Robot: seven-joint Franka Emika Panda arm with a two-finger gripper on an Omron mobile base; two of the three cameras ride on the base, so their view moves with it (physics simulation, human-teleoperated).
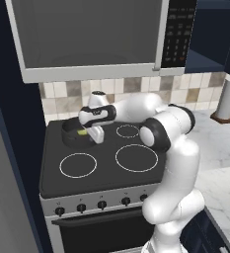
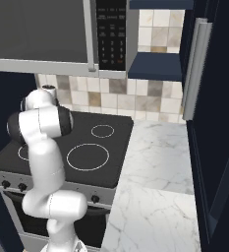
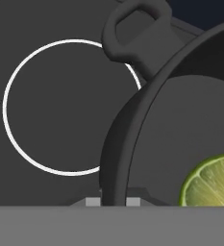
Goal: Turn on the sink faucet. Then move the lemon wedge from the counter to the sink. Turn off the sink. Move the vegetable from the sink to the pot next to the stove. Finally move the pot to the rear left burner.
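The tool (image 1: 97, 134) is reaching over the rear left of the stove (image 1: 106, 168) and is pinching the rim of the black pot (image 1: 77, 136), its jaws nearly closed on the thin wall. In the hand view, the finger tips (image 3: 92, 201) are sitting either side of that rim, with a side handle (image 3: 135, 29) above. The lemon wedge (image 3: 210, 182) is lying inside the pot. The marble tabletop (image 2: 157, 167) is running to the right of the stove.
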